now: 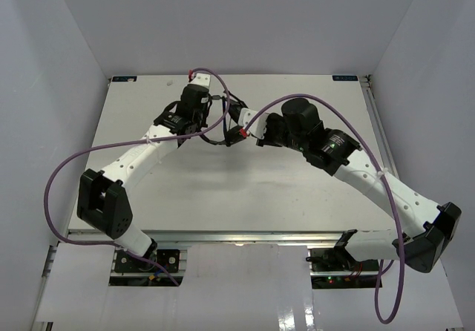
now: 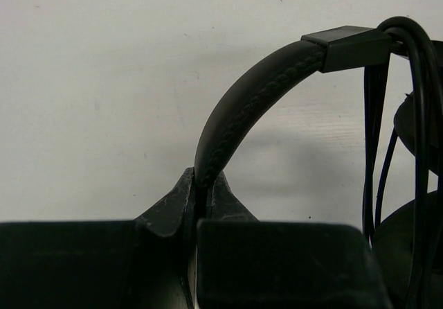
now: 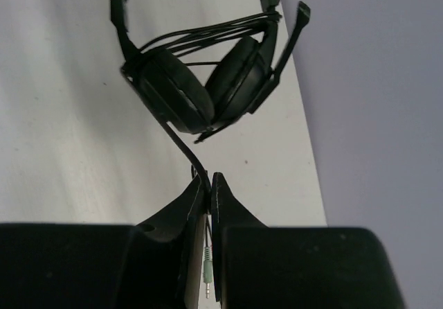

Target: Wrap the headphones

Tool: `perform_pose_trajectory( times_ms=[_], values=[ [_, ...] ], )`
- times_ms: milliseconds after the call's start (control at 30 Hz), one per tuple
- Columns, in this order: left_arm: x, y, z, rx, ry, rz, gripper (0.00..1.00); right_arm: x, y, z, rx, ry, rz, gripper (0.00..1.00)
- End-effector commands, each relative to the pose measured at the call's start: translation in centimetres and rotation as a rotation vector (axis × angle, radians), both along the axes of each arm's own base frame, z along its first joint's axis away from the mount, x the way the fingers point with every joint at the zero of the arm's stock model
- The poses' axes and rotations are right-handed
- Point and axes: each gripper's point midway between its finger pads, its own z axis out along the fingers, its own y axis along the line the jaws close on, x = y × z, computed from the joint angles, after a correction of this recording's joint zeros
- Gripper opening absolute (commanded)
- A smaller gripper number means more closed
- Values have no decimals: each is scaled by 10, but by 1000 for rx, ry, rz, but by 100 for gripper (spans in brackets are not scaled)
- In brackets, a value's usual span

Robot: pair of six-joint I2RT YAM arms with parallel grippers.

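right claw (image 3: 209, 179) pinching thin black cord (image 3: 181, 143) | black over-ear headphones (image 3: 197, 91) straight ahead | left claw (image 2: 205, 184) clamping their arched headband (image 2: 256, 94)

No text, brand or number can be read in any view. Two small teal tags (image 1: 122, 79) on the far edge of the table (image 1: 245, 190), at its far-left and far-right corners, are too small to read. The headphones (image 3: 176, 91) show no readable marking.
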Motion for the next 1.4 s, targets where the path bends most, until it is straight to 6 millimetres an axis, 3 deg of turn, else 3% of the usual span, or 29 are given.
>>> perform_pose_trajectory(
  times_ms=[0,133,467,933,1133,1367],
  values=[
    [-8,-5,4,-45,-31,-39,0,30,-15,44,-31,-255,-126,8],
    [-30,-30,-16,-76,31,-148,0,32,-6,43,-18,-296,-122,8],
    [-75,-85,-18,-204,112,-386,0,43,10,33,-46,-369,-108,8],
    [-122,-97,15,-227,130,-646,0,42,12,22,-62,-356,-59,10],
    [-129,-101,27,-241,118,-699,0,33,22,17,-31,-280,13,11],
    [-131,-98,39,-224,101,-707,0,29,18,25,66,-164,60,14]
  ],
)
